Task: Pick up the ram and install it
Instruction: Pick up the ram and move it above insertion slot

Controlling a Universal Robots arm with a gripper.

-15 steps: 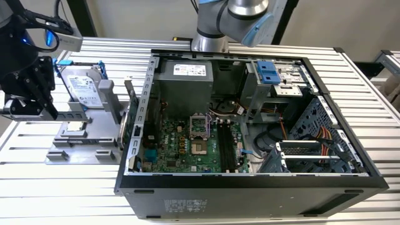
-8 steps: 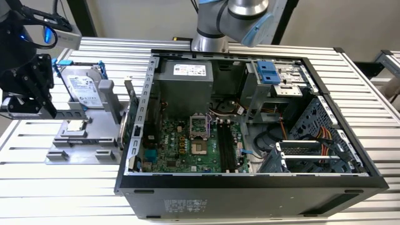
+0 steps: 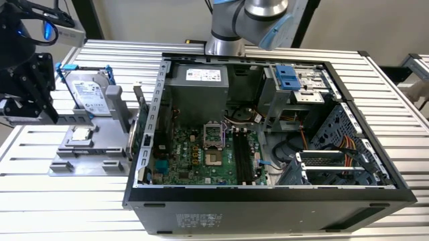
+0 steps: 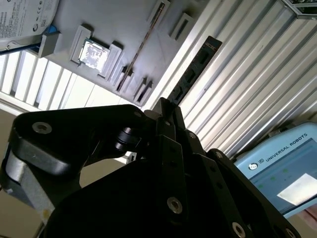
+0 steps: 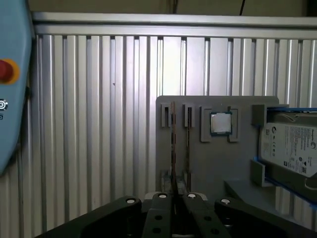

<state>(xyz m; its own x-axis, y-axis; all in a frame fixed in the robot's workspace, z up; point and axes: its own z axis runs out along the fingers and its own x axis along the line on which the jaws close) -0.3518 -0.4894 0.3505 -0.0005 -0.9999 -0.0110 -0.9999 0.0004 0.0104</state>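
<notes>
In the second wrist view the ram (image 4: 192, 70), a long dark stick with chips, reaches out from between my fingertips over the ribbed table. My gripper (image 4: 166, 110) is shut on its near end. In the first wrist view the ram (image 5: 174, 148) shows edge-on as a thin line rising from my gripper (image 5: 174, 198), in line with a slot of the grey holder (image 5: 213, 163). In the exterior view my gripper (image 3: 32, 98) hangs at the left edge, left of the grey holder (image 3: 87, 155). The black motherboard slots (image 3: 242, 155) lie inside the open computer case (image 3: 268, 193).
The holder carries a silver hard drive (image 3: 86, 95) in a blue bracket and a small square processor (image 3: 81, 133). A thin brownish strip (image 4: 148, 32) lies in one holder slot. A pendant with a red button (image 5: 7, 72) is beside the ribbed table (image 5: 99, 124).
</notes>
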